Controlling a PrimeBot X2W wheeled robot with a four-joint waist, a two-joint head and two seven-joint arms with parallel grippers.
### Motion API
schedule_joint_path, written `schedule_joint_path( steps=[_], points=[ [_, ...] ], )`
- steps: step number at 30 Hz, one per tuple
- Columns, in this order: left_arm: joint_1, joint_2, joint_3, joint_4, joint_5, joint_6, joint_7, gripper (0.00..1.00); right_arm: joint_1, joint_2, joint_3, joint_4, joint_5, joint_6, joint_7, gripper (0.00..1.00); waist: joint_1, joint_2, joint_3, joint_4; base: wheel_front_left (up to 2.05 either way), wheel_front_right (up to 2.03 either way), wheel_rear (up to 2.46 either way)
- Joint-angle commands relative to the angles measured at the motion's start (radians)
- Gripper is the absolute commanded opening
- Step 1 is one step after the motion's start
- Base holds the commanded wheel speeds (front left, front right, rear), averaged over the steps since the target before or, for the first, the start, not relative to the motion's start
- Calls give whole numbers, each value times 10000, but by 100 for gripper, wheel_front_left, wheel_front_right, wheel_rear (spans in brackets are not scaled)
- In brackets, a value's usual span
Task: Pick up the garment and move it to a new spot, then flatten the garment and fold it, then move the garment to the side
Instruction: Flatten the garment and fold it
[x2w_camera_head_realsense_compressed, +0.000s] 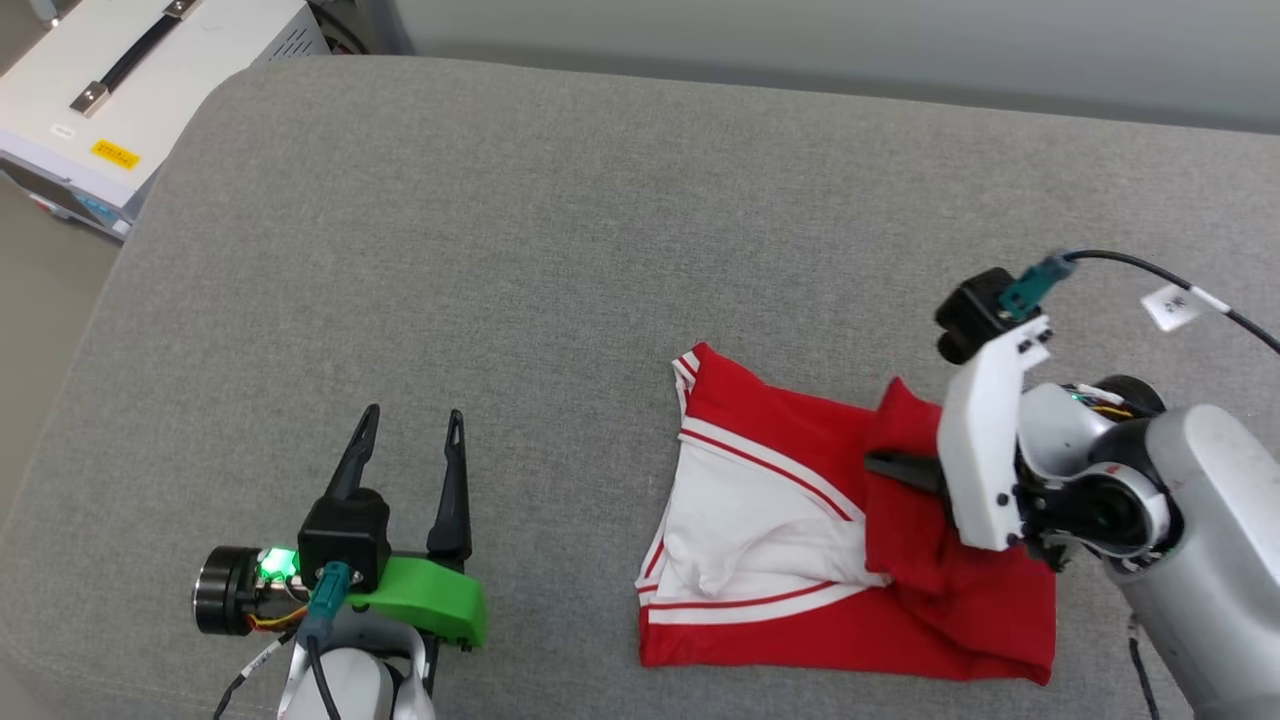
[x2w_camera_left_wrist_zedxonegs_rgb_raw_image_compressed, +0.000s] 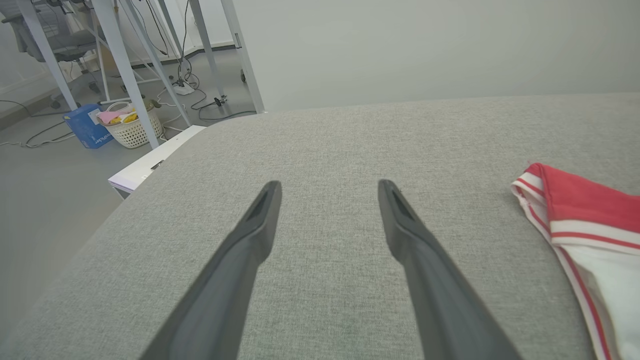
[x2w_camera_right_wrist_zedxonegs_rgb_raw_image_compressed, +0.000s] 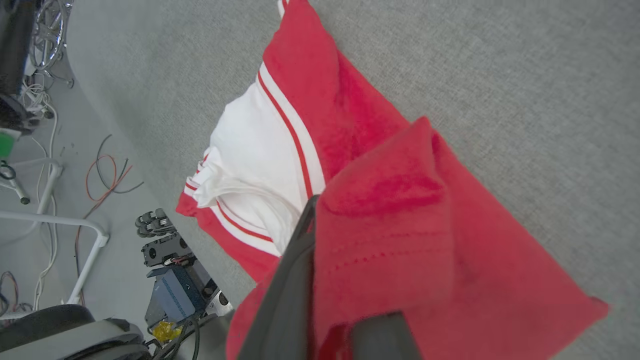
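The right tool (x2w_camera_head_realsense_compressed: 900, 468) pinches a raised fold of red cloth. In the right wrist view, one long dark matte finger lies along the fold's left side and the other shows at the bottom edge, with soft red knit bunched between them and draped over the tool (x2w_camera_right_wrist_zedxonegs_rgb_raw_image_compressed: 345, 260). That fold belongs to the garment (x2w_camera_head_realsense_compressed: 780, 500), which lies at 4 o'clock in the head view on the grey, coarse-woven tabletop (x2w_camera_head_realsense_compressed: 500, 250). It forms a rough folded rectangle: smooth white sleeve fabric puckers in the middle, edged with thin red-and-white striped trim, and plain red cloth lies along its lower and right sides.

The left tool (x2w_camera_head_realsense_compressed: 412, 415) sits at 7 o'clock, well apart from the garment. Its two tapered black fingers are spread, with bare weave between them, and its mount is glossy green plastic. From its wrist view, the garment's (x2w_camera_left_wrist_zedxonegs_rgb_raw_image_compressed: 590, 220) striped corner lies at 3 o'clock.

At 10 o'clock in the head view, beyond the tabletop's rounded corner, stands a white boxy case (x2w_camera_head_realsense_compressed: 150, 60) with a black strap handle.
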Motion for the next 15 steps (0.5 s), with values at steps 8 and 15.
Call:
schedule_joint_path(
  steps=[8, 15],
  points=[
    [-505, -290, 194, 87, 198, -228, -59, 100, -1029, 755, 1777, 1954, -491, -9, -881, 0, 0, 0, 651, 284, 0, 0, 0],
    [-592, -409, 319, 200, 306, -331, -59, 100, -1165, 804, 2700, 2837, -270, -9, -1897, 0, 0, 0, 616, 225, 0, 0, 0]
  ],
)
